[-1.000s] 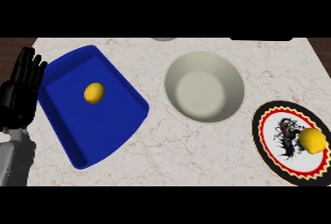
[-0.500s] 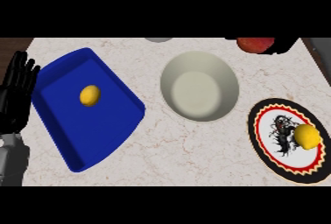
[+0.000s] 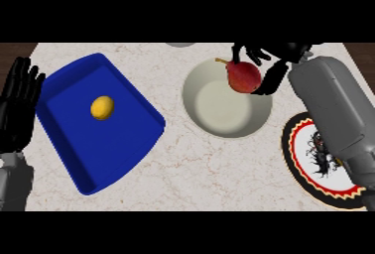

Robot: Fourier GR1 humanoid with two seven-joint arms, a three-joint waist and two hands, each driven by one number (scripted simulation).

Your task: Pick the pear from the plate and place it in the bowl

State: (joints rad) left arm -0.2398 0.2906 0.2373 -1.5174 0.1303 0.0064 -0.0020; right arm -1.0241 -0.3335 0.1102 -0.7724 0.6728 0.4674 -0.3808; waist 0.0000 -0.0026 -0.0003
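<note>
- Since half a second ago, our right hand [image 3: 273, 59] has come into view from the far right corner, and its grey forearm [image 3: 338, 106] now lies across the plate [image 3: 302, 161], hiding the yellow thing that sat there.
- We see the fingers [image 3: 269, 83] of that hand curled round a red pear [image 3: 244, 76], pinching it from its right side, the stem pointing up and left, away from the fingers.
- The pear hangs over the far right rim of the cream bowl [image 3: 223, 106], whose hollow lies just below and left of the fingers.
- The plate with its red, black and white border sits below the fingers, near the right edge of the marble tabletop [image 3: 219, 173].
- Well to the left of the fingers lies the blue tray [image 3: 121, 144], holding a yellow lemon [image 3: 101, 107].
- Our left hand [image 3: 18, 106] rests at the left edge, its fingers straight and pointing up, just beside the tray.
</note>
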